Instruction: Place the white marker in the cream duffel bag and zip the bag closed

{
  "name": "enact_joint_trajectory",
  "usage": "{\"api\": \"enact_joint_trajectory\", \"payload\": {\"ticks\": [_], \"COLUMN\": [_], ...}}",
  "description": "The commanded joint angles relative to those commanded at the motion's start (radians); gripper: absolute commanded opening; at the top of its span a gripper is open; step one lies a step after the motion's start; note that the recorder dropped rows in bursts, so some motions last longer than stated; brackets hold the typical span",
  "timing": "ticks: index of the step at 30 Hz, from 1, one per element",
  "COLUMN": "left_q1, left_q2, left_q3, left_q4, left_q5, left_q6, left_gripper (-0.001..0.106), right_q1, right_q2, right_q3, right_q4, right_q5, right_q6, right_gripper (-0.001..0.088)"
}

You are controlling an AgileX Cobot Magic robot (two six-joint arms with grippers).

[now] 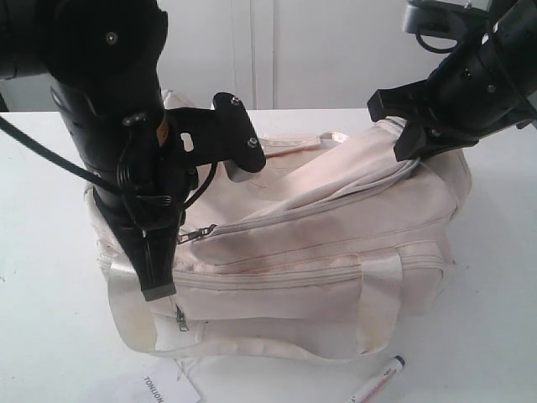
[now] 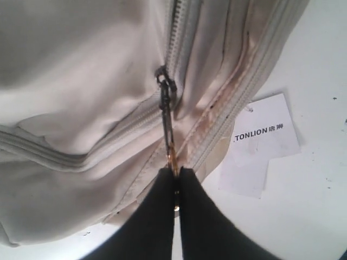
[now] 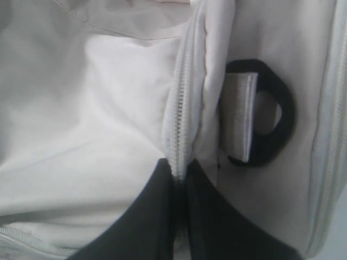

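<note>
Two hands: both of mine are down on the cream duffel bag (image 1: 336,243), one at each end of it.
Left hand: my left hand (image 2: 174,173) is pinched tight, its dark fingers (image 2: 154,216) pressed together on the gold ring (image 2: 171,157) at the end of a zip pull (image 2: 166,108).
Zip pull: a thin dark metal link, drawn out straight from its slider to my fingertips; which of the bag's zips it belongs to I cannot tell.
Right hand: my right hand (image 3: 179,170) is closed too, nipping the bag's fabric edge and its line of zip teeth (image 3: 178,108) between both fingers.
Beside the right hand: a black strap ring (image 3: 284,116) threaded through a pale webbing loop (image 3: 238,116), sewn to the end of the bag.
Cream duffel bag: soft and slumped, lying lengthwise on the white table (image 1: 495,319), with its long side and handles facing the exterior camera.
White marker: the white marker (image 1: 379,380) lies outside the bag on the table, near the bag's front lower edge towards my right side, its dark cap at the end nearer the bag; neither hand touches it.
Paper tag: a flat white paper tag (image 2: 265,135) printed TONLION lies on the table just beside the bag's left end, close to my left hand.
</note>
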Motion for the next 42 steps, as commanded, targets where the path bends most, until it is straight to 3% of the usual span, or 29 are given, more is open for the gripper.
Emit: {"api": "enact_joint_trajectory", "payload": {"ticks": [12, 17, 22, 28, 42], "left_q1": [0.000, 0.036, 0.077, 0.081, 0.081], "left_q2": [-0.095, -0.131, -0.152, -0.152, -0.152], "left_q3": [0.119, 0.156, 0.167, 0.167, 0.167], "left_q4": [-0.005, -0.003, -0.026, -0.032, -0.168], "left_q5": [-0.042, -0.054, -0.082, -0.081, -0.144], "left_q6": [0.000, -0.011, -0.011, -0.011, 0.016], "left_gripper": [0.000, 0.000, 0.000, 0.000, 0.000], "right_q1": [0.000, 0.000, 0.000, 0.000, 0.000], "right_q2": [0.000, 0.000, 0.000, 0.000, 0.010], "right_q3": [0.000, 0.000, 0.000, 0.000, 0.000], "right_q4": [-0.022, -0.043, -0.042, -0.042, -0.045], "right_q5": [-0.004, -0.004, -0.006, -0.010, -0.034], "right_q6": [0.000, 0.000, 0.000, 0.000, 0.004], "right_gripper": [0.0000, 0.0000, 0.0000, 0.0000, 0.0000]}}
